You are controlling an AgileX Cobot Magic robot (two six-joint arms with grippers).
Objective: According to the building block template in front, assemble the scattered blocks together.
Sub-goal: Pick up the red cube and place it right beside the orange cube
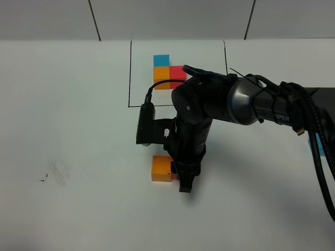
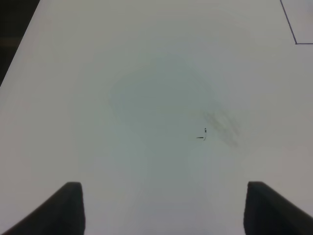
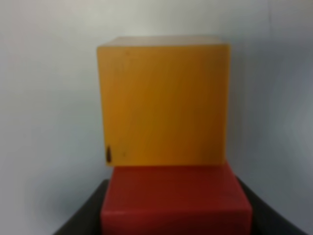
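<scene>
Roughly midway: right end effector clamps red cube, touching orange cube just ahead. Sky-blue cube, far aside, not yet joined. Left end effector spread wide, holding nothing.

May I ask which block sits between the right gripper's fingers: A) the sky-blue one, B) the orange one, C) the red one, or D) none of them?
C: the right wrist view shows the red block clamped in the right gripper, butted against the orange block.
</scene>
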